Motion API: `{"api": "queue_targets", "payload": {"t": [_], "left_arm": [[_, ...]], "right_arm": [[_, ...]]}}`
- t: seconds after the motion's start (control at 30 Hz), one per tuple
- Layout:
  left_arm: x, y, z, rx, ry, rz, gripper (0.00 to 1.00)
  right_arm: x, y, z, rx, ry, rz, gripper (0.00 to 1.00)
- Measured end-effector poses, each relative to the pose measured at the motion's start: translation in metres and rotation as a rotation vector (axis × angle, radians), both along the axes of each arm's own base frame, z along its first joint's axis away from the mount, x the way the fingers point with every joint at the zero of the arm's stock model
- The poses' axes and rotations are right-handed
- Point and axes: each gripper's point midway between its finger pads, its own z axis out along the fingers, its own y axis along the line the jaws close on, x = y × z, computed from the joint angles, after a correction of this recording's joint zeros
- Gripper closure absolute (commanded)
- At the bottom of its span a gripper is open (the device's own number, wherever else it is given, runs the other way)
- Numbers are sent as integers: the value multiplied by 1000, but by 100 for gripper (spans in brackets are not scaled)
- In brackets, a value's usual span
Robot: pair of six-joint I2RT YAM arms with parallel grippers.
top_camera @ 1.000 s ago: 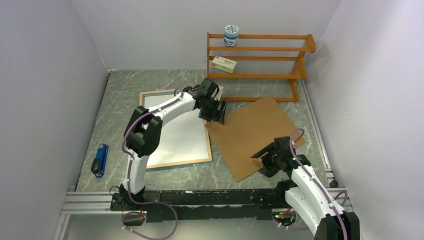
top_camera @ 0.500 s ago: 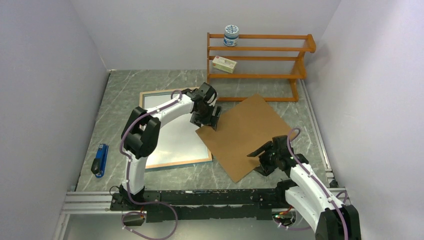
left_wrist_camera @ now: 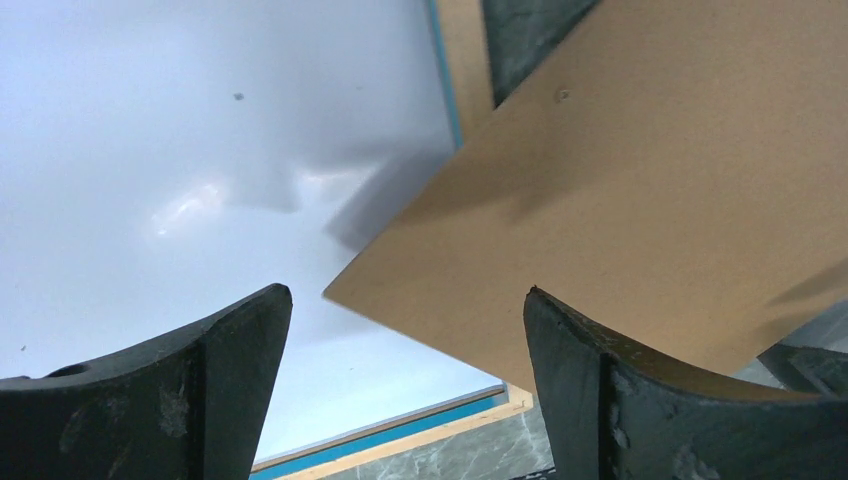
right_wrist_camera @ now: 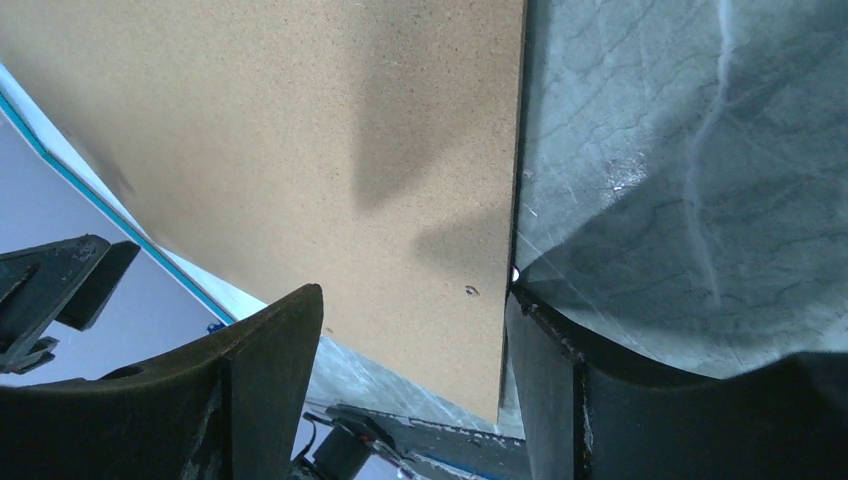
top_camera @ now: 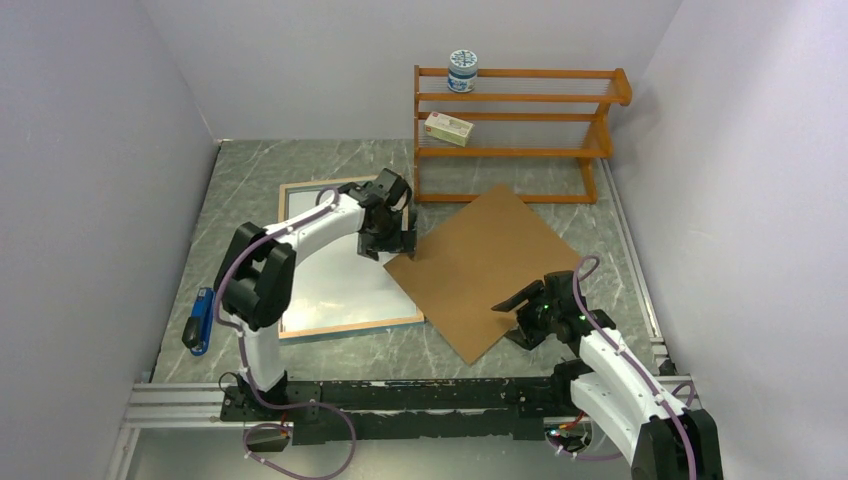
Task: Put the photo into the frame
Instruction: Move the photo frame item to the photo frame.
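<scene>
Top view, frame: the frame [top_camera: 350, 326] lies face down toward the desk's [top_camera: 250, 170] left edge. A white sheet fills it, which I take for the photo [top_camera: 335, 285], back up.
Top view, board: the board [top_camera: 490, 260] lies askew, one corner over the frame's right rim.
Top view, step: I'd square the board to the rim by sliding it, then press it flat.
Left wrist, left hand: my left hand [left_wrist_camera: 405, 292] is open, jaws astride the board's corner, gripping nothing.
Right wrist, right hand: my right hand [right_wrist_camera: 412, 292] is open above the board's near edge.
Hidden: the print side is unseen, and I can't tell whether the sheet sits square under the board.
</scene>
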Motion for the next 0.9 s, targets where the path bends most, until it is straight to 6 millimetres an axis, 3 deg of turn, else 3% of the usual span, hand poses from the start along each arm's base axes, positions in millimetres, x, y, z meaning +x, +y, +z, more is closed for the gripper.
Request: {"api": "queue_targets", "payload": {"t": [0.23,0.5,0.6,0.9], "left_arm": [[-3,16,2,-53,-23,143,13],[-25,26,-17,-162,-59,276,15],[-25,24,-21,-235,-103,312,16],[-11,4,-2,-450,-211,360,21]], "right_arm": [[2,2,0,8,-15,4,29],[5,4,1,23,-32,3,29],[6,4,1,26,-37,4,29],[6,6,1,39,-50,10,29]]}}
